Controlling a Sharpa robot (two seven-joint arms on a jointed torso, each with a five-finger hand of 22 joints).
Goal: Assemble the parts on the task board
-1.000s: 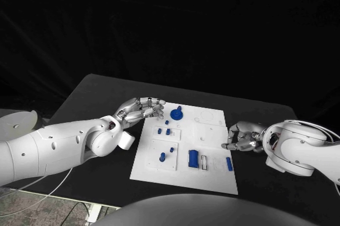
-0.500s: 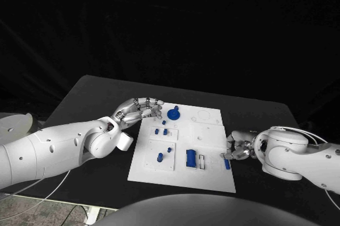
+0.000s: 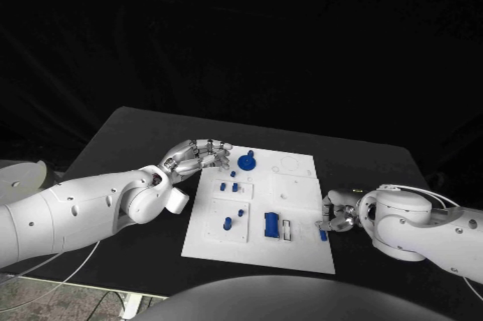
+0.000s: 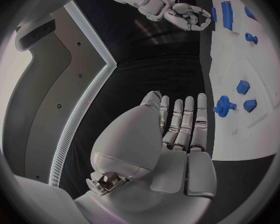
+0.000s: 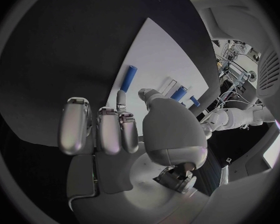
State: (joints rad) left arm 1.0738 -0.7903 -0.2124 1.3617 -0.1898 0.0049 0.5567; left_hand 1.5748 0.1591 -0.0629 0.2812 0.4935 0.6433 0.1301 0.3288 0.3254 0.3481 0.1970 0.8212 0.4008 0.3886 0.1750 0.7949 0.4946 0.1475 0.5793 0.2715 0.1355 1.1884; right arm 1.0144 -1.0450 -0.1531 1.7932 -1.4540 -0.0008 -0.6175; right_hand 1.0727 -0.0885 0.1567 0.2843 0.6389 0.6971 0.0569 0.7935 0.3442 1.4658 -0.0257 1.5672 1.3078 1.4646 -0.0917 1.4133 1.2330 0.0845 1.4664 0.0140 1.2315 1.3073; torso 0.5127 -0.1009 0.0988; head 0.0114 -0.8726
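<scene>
Nearest you, the task board (image 3: 302, 255) lies in the middle of the black table (image 3: 131, 136). At its near right edge lies a small blue bar (image 3: 322, 233), and your right hand (image 3: 337, 213) sits just beside it, fingers curled downward. From the head camera you cannot tell whether fingertips touch the bar, and the white forearm hides the rest of that hand. The right wrist camera shows the same bar (image 5: 128, 77) lying free beyond the fingers, with nothing in the palm. A blue block (image 3: 271, 224) stands left of it. Farther back, your left hand (image 3: 202, 154) hovers at the board's far left corner, fingers loosely apart, empty, near a round blue knob (image 3: 250, 160).
</scene>
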